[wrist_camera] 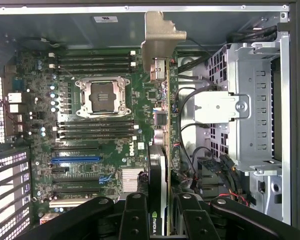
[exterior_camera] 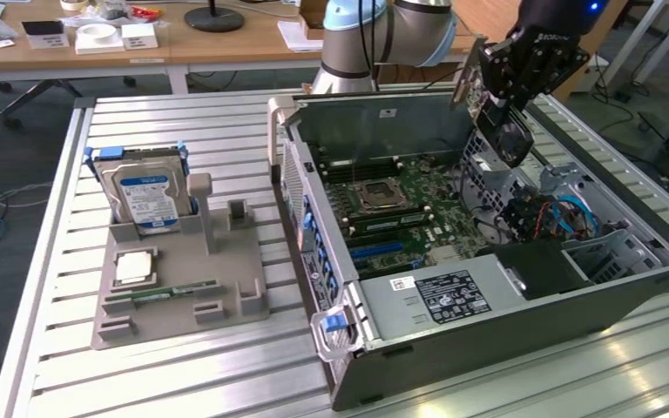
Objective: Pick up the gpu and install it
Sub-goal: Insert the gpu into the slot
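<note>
My gripper point(exterior_camera: 511, 103) is shut on the gpu point(exterior_camera: 505, 132), a thin dark card with a silver end bracket point(exterior_camera: 470, 80). It hangs on edge above the far side of the open computer case point(exterior_camera: 509, 326). In the wrist view the gpu point(wrist_camera: 168, 125) is seen edge-on between my black fingers point(wrist_camera: 135, 215), its bracket point(wrist_camera: 160, 35) pointing at the case's rear wall. Below it lies the green motherboard point(wrist_camera: 105, 130), with a blue expansion slot point(wrist_camera: 76, 160) and black slots off to one side of the card. The card is well above the board, touching nothing.
A grey parts holder point(exterior_camera: 178, 300) on the slatted table at the exterior view's left carries the silver hard drive point(exterior_camera: 149, 202), a processor chip point(exterior_camera: 135, 266) and a green memory stick point(exterior_camera: 178, 290). Inside the case are a metal drive cage point(wrist_camera: 252, 110), loose cables point(exterior_camera: 550, 213) and a grey power supply point(exterior_camera: 445, 296).
</note>
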You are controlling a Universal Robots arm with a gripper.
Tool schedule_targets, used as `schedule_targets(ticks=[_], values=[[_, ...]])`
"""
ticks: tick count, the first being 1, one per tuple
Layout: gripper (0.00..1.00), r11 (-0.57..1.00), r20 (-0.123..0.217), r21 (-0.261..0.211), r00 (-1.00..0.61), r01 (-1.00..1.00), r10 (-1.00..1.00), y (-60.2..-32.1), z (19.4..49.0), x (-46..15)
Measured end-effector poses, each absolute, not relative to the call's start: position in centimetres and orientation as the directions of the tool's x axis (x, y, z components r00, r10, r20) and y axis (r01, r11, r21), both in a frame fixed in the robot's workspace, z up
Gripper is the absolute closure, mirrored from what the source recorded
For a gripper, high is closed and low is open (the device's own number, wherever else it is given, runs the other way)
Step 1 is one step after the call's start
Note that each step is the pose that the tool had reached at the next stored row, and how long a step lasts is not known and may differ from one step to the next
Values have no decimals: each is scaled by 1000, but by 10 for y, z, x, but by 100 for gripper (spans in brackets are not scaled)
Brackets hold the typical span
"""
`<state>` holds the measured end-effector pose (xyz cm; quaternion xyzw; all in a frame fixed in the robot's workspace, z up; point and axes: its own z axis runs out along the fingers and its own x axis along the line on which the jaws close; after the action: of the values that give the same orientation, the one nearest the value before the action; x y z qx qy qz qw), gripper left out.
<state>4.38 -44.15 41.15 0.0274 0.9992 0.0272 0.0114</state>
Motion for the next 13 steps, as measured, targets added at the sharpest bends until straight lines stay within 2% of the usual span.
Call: schedule_targets(ticks=[13], values=[[73, 998, -21, 55, -999, 42, 43, -442, 411, 44]])
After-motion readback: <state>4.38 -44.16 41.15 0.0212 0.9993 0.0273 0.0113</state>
